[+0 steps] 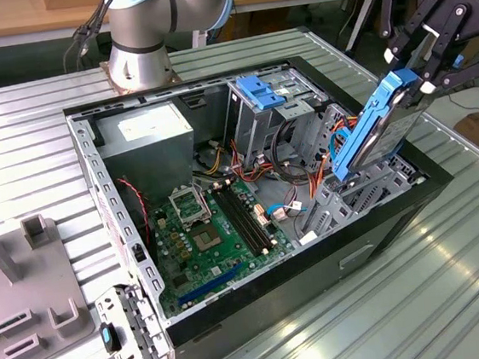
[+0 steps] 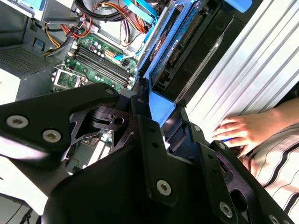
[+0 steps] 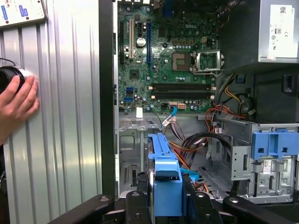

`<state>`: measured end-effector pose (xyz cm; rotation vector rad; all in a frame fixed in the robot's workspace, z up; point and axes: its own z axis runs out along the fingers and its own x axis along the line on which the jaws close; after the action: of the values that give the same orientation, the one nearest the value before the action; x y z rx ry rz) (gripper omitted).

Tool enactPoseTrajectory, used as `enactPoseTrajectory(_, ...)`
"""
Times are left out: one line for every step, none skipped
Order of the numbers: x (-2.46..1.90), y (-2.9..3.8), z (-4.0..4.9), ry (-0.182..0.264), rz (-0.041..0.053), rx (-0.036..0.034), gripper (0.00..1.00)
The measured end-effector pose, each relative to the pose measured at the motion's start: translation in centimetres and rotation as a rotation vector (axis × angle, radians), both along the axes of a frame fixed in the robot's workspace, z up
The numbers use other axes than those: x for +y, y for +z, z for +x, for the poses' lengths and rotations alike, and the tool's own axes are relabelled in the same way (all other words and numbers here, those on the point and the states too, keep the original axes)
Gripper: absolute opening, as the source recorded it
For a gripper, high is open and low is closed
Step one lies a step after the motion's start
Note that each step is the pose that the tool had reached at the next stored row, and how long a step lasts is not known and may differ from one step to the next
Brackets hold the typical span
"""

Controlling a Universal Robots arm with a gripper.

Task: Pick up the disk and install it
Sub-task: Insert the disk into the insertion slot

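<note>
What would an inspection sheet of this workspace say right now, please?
Surface: ribbed metal table, bearing an open computer case.
Job's things: disk in its blue frame, tilted, lower end at the grey drive bay on the exterior view's right.
Clutter: grey fixture and a small metal bracket on the exterior view's left.
Grippers: gripper shut on the disk's upper end.
Cables: red, orange and blue wires bundled inside the case.
Surroundings: a person's hand rests on the table beside the case; wooden bench behind.
</note>
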<state>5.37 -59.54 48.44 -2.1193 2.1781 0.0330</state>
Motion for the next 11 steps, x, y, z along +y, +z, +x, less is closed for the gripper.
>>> enactPoseTrajectory(0.00, 0.00, 0.00, 0.000, -0.0002, 0.0000, 0.37)
enactPoseTrajectory(0.00, -0.02, 0.00, 0.000, -0.0001, 0.0000, 0.37)
enactPoseTrajectory(0.00, -0.05, 0.00, 0.000, 0.0000, 0.0000, 0.37)
enactPoseTrajectory(0.00, -0.30, 0.00, 0.000, 0.0000, 0.0000, 0.37)
enactPoseTrajectory(0.00, -0.42, 0.00, 0.000, 0.0001, 0.0000, 0.37)
enactPoseTrajectory(0.00, -0.43, 0.00, 0.000, 0.0000, 0.0000, 0.37)
enactPoseTrajectory(0.00, -0.44, 0.00, 0.000, -0.0002, 0.0000, 0.37)
enactPoseTrajectory(0.00, -0.46, 0.00, 0.000, -0.0001, 0.0000, 0.37)
enactPoseTrajectory(0.00, -0.55, -0.01, 0.000, 0.0001, -0.0001, 0.37)
enactPoseTrajectory(-0.03, -1.21, -0.02, 0.000, 0.0000, 0.0000, 0.37)
enactPoseTrajectory(-0.04, -1.27, -0.02, 0.000, 0.0000, 0.0000, 0.37)
